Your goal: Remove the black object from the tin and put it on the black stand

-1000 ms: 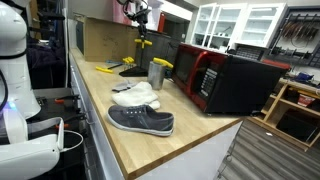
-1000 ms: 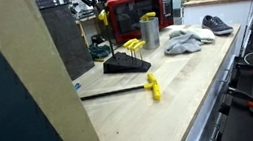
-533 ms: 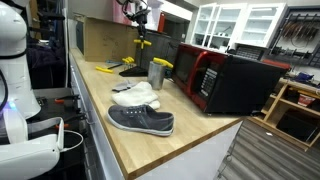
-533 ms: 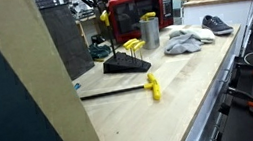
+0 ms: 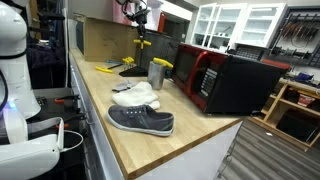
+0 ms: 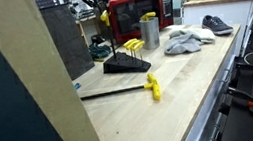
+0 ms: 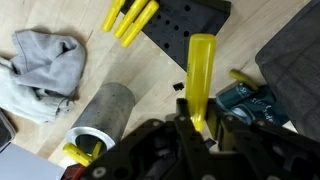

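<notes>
My gripper [image 7: 195, 125] is shut on the black object, whose yellow handle [image 7: 200, 72] sticks out ahead of the jaws; its dark part hangs down below the handle. In both exterior views the gripper [image 5: 139, 20] [image 6: 98, 4] hangs high above the counter's far end, with the yellow part [image 6: 104, 16] below it. The silver tin [image 7: 103, 118] [image 5: 157, 73] [image 6: 150, 29] stands on the counter, with another yellow-tipped thing [image 7: 78, 155] at its rim. The black stand [image 7: 188, 22] [image 6: 126, 63] [image 5: 130, 69] holds yellow-handled tools and lies below and ahead of the gripper.
A grey shoe [image 5: 141, 121] and a pale cloth [image 5: 136, 95] [image 7: 45, 60] lie on the wooden counter. A red-and-black microwave [image 5: 225, 80] stands beside the tin. A cardboard box [image 5: 104, 40] is at the back. A flat yellow item [image 5: 108, 67] and a teal device [image 7: 245, 100] lie near the stand.
</notes>
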`<control>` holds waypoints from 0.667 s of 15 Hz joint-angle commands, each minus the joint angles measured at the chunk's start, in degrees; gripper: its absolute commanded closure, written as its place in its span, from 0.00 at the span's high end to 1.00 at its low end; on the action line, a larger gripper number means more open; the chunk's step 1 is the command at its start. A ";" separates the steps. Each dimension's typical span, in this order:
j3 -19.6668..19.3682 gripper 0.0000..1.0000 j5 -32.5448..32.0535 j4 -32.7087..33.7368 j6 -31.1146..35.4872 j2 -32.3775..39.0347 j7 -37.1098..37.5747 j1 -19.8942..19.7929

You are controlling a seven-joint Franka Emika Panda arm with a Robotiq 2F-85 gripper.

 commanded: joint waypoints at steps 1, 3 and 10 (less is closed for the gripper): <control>-0.86 0.06 0.25 -5.86 1.20 -3.97 3.36 -0.25; -1.15 0.06 -0.26 -7.57 1.44 -5.03 5.46 -0.35; -1.37 0.06 -1.76 -10.43 0.47 -6.88 11.65 -0.99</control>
